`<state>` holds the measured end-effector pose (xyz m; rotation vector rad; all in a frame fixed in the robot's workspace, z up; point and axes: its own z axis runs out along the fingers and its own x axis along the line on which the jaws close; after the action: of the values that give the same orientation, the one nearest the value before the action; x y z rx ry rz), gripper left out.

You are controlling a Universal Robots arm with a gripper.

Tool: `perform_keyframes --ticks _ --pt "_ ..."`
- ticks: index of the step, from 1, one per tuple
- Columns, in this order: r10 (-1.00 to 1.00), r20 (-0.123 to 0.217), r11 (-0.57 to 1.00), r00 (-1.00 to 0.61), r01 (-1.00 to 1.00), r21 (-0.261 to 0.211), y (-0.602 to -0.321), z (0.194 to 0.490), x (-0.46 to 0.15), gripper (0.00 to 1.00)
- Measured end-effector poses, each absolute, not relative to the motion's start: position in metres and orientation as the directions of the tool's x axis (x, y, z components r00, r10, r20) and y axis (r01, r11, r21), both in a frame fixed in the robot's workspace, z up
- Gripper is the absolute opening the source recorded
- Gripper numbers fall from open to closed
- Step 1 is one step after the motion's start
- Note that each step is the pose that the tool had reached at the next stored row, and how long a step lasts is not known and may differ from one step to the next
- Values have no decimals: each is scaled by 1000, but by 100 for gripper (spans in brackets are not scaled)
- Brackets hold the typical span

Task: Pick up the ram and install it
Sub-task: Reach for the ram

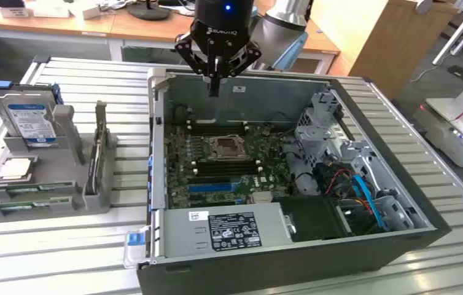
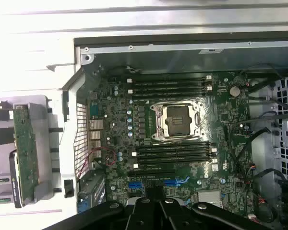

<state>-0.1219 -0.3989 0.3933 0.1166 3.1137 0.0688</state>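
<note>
you have one arm and one gripper (image 1: 214, 92) here. its fingers are pressed together and pinch nothing. it hangs over the far wall of the open computer case (image 1: 297, 264), clear of the motherboard (image 1: 258, 178) below.

the ram (image 2: 20, 139) is not in the hand. it stands on its long edge in a slot of the grey holder (image 1: 92, 200), which sits on the slatted table (image 1: 51, 258) at the exterior view's left, just beside the case and well apart from the gripper. you can count two sticks there, the green strips low at the holder's near end.

the same holder carries one hard drive (image 1: 28, 120), upright at its far end, and one square cpu chip (image 1: 16, 169) lying flat nearer to you.

inside the case you see one cpu socket (image 1: 229, 146) and two banks of memory slots (image 2: 170, 86), one bank on each side of it. the exact number of slots per bank is hard to tell. one labelled power supply (image 1: 231, 230) fills the near corner.
</note>
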Motion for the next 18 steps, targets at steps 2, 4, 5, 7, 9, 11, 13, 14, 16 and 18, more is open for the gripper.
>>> perform_keyframes --ticks 2,4,5,7,9,11,13,14,16,18 --pt "75 -23 996 -997 74 45 -399 393 -122 11" --pt "75 -23 996 -997 74 45 -399 393 -122 11" --pt "75 -23 996 -997 74 45 -399 393 -122 11" --pt "75 -23 996 -997 74 45 -399 393 -122 11" --pt "75 -23 996 -997 74 45 -399 393 -122 11" --pt "75 -23 996 -997 74 45 -399 393 -122 11" --pt "75 -23 996 -997 74 45 -399 393 -122 11" --pt "75 -23 996 -997 74 45 -399 393 -123 11" --pt "75 -23 996 -997 74 45 -399 393 -125 11" --pt "75 -23 996 -997 74 45 -399 393 -128 11"
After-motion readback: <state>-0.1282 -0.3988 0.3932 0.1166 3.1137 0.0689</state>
